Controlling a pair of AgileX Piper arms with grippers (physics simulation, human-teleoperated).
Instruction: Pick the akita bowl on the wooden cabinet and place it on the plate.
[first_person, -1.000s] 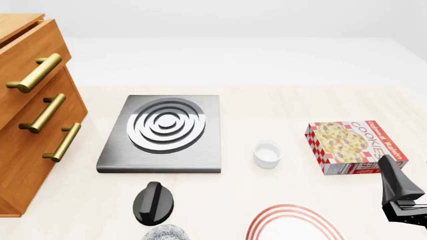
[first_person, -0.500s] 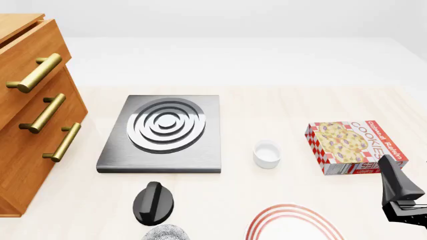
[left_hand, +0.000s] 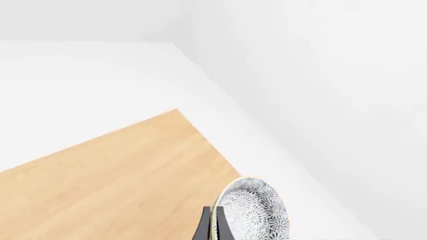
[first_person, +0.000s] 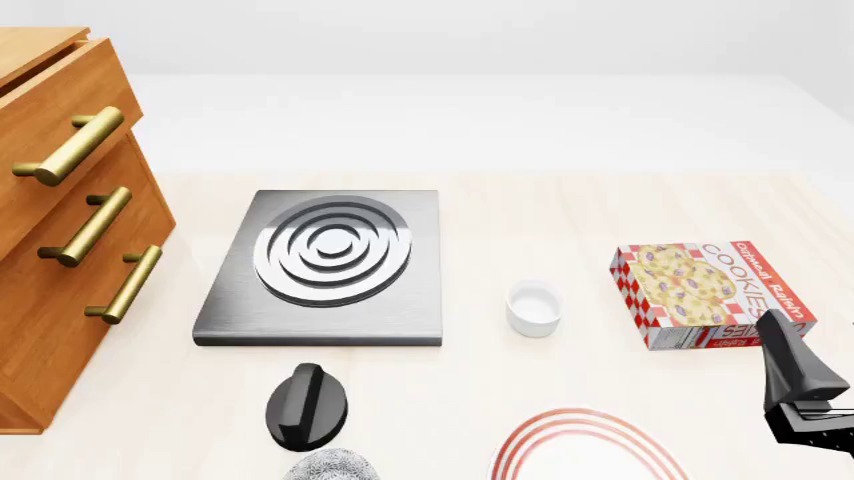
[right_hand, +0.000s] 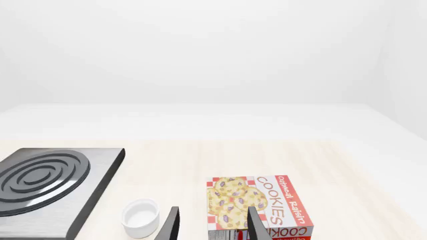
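The akita bowl (left_hand: 255, 212), grey-and-white speckled, stands on edge in the left wrist view with my left gripper (left_hand: 215, 226) shut on its rim. In the front view only a speckled sliver of the bowl (first_person: 331, 467) shows at the bottom edge, just below my left arm's black end (first_person: 307, 405). The plate (first_person: 582, 440), white with red rings, lies at the bottom edge right of the bowl. The wooden cabinet (first_person: 54, 260) stands at the far left. My right gripper (right_hand: 211, 227) is open, with nothing between its fingers, by the cookie box.
A grey square stove plate (first_person: 327, 265) with silver rings lies mid-table. A small white cup (first_person: 534, 308) sits right of it. A cookie box (first_person: 707, 292) lies at the right, beside my right gripper (first_person: 797, 385). The cabinet's brass handles (first_person: 94, 225) jut out toward the table.
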